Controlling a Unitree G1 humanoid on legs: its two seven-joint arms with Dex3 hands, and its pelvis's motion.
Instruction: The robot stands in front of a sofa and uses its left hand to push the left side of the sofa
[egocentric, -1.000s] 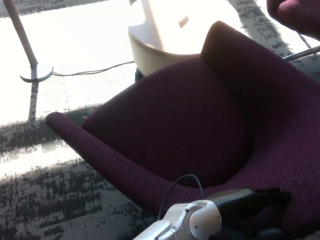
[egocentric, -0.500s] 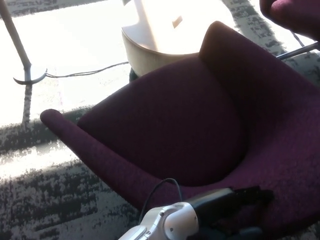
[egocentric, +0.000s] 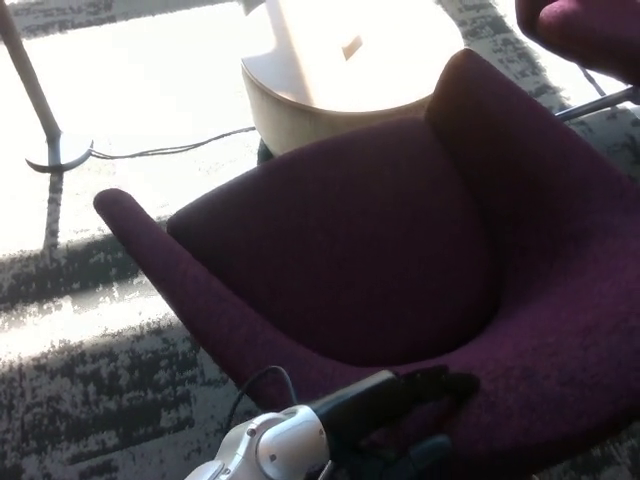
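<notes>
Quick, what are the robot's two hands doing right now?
Left hand: resting against the front edge of the purple sofa; open or shut cannot be told.
Right hand: not in view.

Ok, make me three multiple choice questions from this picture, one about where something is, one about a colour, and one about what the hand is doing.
1. Where is the round pale table?
A. Behind the sofa
B. On the sofa seat
C. Under the robot's arm

2. What colour is the sofa?
A. Grey
B. Dark purple
C. Green

3. How does the left hand stand?
A. Raised well clear of the sofa
B. Against the sofa's near edge
C. Holding the floor lamp pole

Answers:
1 A, the table sits past the sofa's far side, on the sunlit floor.
2 B, the upholstery is deep purple all over.
3 B, the black hand lies along the front edge at the bottom of the view.
</notes>
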